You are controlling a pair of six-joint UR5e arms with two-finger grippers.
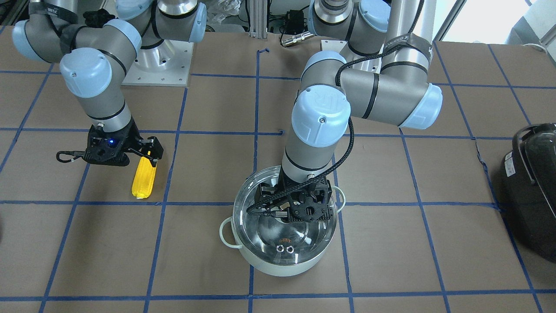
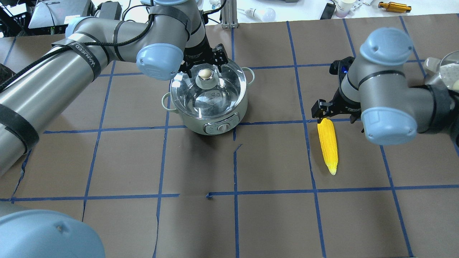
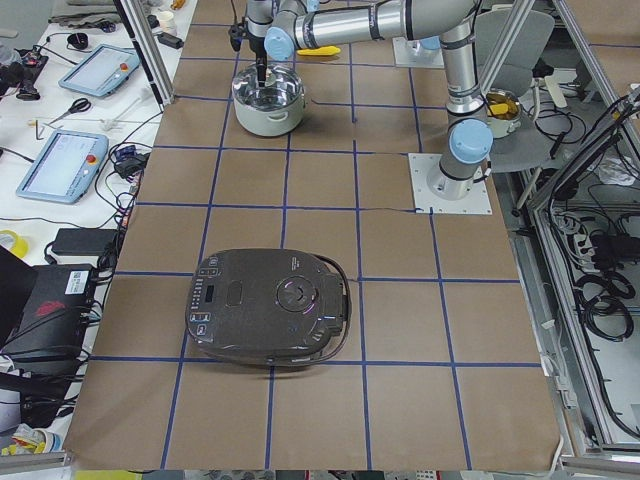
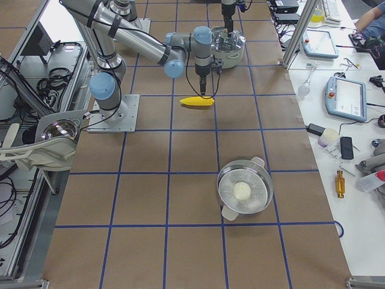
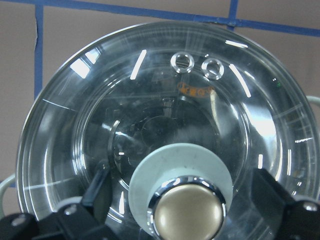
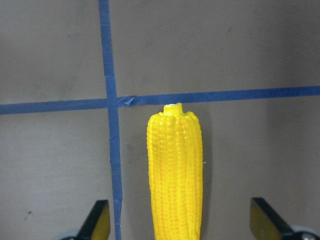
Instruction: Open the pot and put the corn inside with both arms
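Left gripper [image 2: 203, 66], fingers spread, hangs astride the knob [image 2: 205, 74] of the lid [image 2: 229, 84], which sits on the pot [image 2: 200, 123], far and left of centre. Right gripper [image 6: 181, 220], also spread, straddles the corn [image 2: 329, 145] lying to the right. This looks like the grasping step: next, both need to lower and close.

We see a black cooker [image 3: 268, 320] on the brown, blue-taped tabletop [image 3: 400, 420], and at its other end a round steel pan [image 4: 243, 191] with a white middle.
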